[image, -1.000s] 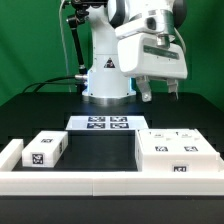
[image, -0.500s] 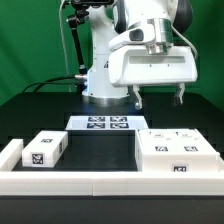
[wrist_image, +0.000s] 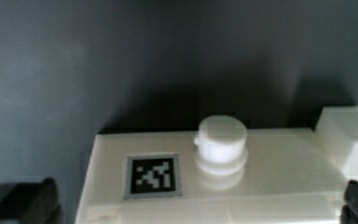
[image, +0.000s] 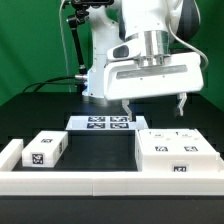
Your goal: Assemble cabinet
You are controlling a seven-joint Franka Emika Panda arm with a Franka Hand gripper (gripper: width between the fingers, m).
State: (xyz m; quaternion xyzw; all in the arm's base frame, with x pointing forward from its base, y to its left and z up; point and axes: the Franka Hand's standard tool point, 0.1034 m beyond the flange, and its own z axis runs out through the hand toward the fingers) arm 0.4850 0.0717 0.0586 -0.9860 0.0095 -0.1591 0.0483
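Fingers (image: 126, 106) spread wide, nothing between them: the gripper (image: 153, 108) hangs above the cabinet body (image: 175, 155), clear of it. The wrist view looks down on that white body, showing a square tag (wrist_image: 153, 175) and a round white peg (wrist_image: 220, 150) sticking out of its side. On the exterior view's left a tagged drawer block (image: 45, 150) lies on the table (image: 100, 148), well apart. The marker board (image: 105, 123) sits by the arm's base.

One cabinet body (image: 150, 165), two smaller white blocks (image: 45, 150) (image: 10, 153), one marker board (image: 108, 123)
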